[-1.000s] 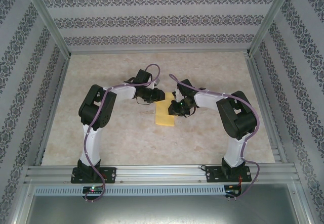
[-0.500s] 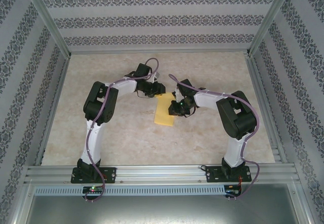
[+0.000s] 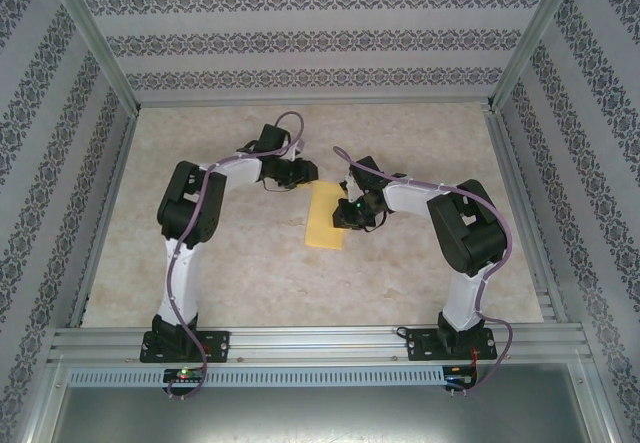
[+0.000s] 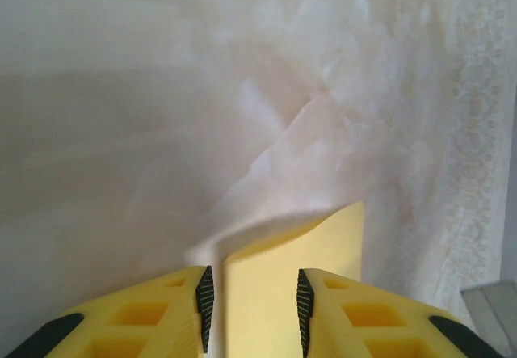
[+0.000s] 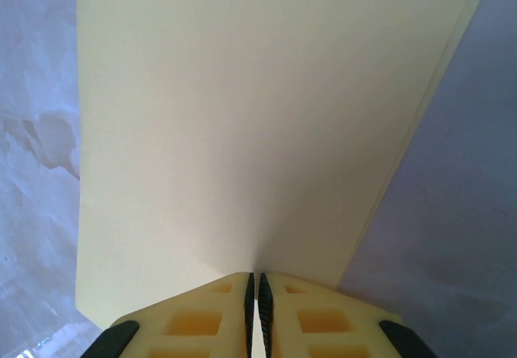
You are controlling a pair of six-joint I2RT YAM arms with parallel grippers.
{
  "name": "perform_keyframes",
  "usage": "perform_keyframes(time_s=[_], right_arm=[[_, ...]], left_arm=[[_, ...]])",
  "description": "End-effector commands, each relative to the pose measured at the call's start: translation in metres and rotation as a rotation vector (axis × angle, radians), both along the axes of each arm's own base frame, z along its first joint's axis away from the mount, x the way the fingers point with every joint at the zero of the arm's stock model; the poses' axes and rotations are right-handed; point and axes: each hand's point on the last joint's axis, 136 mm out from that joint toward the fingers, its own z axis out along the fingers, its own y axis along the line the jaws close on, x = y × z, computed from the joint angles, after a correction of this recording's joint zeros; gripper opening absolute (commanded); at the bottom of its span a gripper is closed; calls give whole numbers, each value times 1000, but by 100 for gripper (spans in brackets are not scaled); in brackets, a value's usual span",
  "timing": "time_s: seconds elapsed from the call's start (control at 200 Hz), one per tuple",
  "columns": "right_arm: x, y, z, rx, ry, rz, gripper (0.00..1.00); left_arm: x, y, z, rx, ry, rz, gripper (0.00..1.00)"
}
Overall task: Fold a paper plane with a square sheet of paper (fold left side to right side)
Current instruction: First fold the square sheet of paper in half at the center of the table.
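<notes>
The pale marbled table carries the yellow sheet of paper, a tall strip lying between the two grippers. The right gripper is pressing down on the sheet's right side. The left gripper hovers with jaws apart, grasping nothing, and a raised corner of the sheet sits just ahead of its fingers.

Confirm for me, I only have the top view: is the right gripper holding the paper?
Observer: No, only pressing it down. The right wrist view shows the right gripper nearly shut on top of the paper.
Operator: And the left?
Observer: The left gripper is open, with a corner of the paper showing between its fingers.
Operator: Is that corner flat?
Observer: It looks lifted; a shadow falls under it on the table.
</notes>
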Motion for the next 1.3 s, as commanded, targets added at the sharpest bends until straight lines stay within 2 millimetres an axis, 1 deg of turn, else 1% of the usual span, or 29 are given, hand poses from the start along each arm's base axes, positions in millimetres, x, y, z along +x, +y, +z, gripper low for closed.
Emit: perform_keyframes(time_s=[0.0, 0.05, 0.1, 0.21, 0.315, 0.42, 0.52, 0.605, 0.704, 0.799, 0.904, 1.029, 1.149, 1.294], right_arm=[[-30, -22, -34, -129, 119, 16, 16], [-30, -21, -34, -129, 118, 17, 16], [-30, -22, -35, -131, 119, 18, 16], [-30, -22, -35, -133, 121, 17, 16], [-31, -23, -35, -136, 124, 19, 15], [-31, -23, -35, -140, 126, 20, 15], [-31, -23, -36, -140, 127, 20, 15], [-32, -23, -36, -144, 128, 22, 15], [-32, -25, -36, -156, 127, 23, 15], [-33, -28, -36, -166, 127, 27, 15], [-34, -30, -37, -175, 131, 34, 15], [-35, -32, -38, -178, 134, 37, 15], [-35, -33, -39, -178, 140, 40, 15], [-35, -32, -37, -174, 136, 42, 15]], left_arm=[[-3, 4, 44, -28, -136, 6, 36], [-16, -3, 48, -57, -133, -15, 36], [-30, -12, 47, -81, -121, -42, 36], [-54, -29, 35, -102, -86, -81, 36], [-69, -41, 18, -102, -46, -109, 36], [-76, -47, 2, -107, -15, -115, 36], [-75, -49, -5, -123, -8, -98, 36], [-74, -46, -10, -112, -2, -66, 36], [-77, -38, -19, -94, 8, -21, 36], [-83, -28, -29, -50, 19, 4, 35], [-85, -17, -33, -3, 23, 13, 36], [-75, -5, -26, 38, 15, 21, 39], [-57, 9, -17, 89, 0, 29, 39], [-42, 15, -6, 101, -21, 30, 39]])
